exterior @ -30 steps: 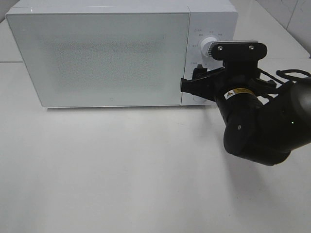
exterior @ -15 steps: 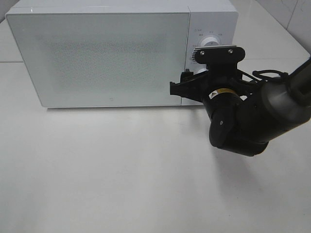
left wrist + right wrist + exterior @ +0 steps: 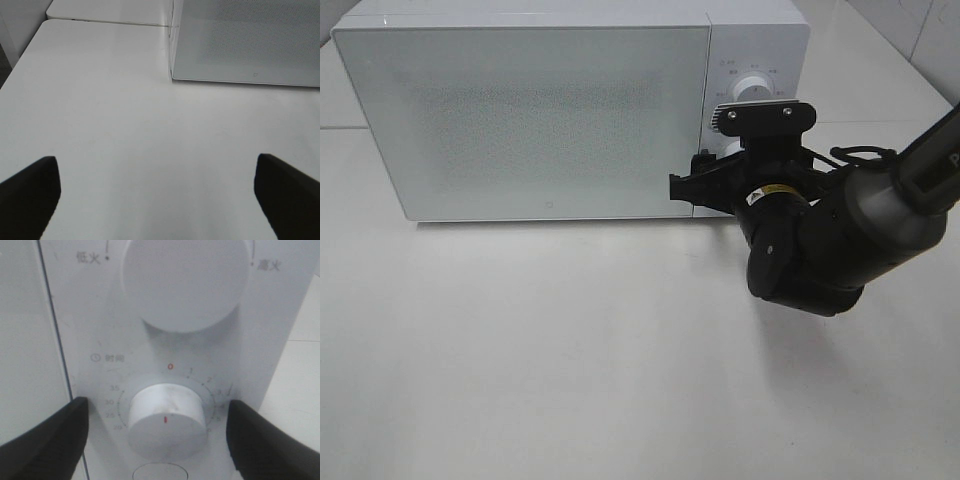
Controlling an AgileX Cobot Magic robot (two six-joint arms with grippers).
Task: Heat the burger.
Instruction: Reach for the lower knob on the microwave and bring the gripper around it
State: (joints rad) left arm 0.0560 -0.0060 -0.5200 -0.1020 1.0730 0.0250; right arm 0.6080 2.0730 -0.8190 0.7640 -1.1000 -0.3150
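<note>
The burger is out of view; the white microwave (image 3: 520, 110) stands with its door shut. My right gripper (image 3: 705, 182) is up against the microwave's control panel at the lower right. In the right wrist view this gripper (image 3: 156, 412) is open, its two black fingers (image 3: 55, 435) on either side of the timer knob (image 3: 167, 420) and apart from it. The larger power knob (image 3: 187, 280) sits above the timer knob on the panel. My left gripper (image 3: 157, 175) is open over bare white table, holding nothing, short of the microwave's left front corner (image 3: 172, 75).
The microwave fills the back of the white table (image 3: 570, 350). The bulky black right arm (image 3: 820, 240) hangs in front of the control panel. Another table surface (image 3: 920, 90) adjoins at the right rear.
The right arm has shifted left and closer to the control panel, mostly in the first half second. Its gripper stays open. The microwave door has not moved.
</note>
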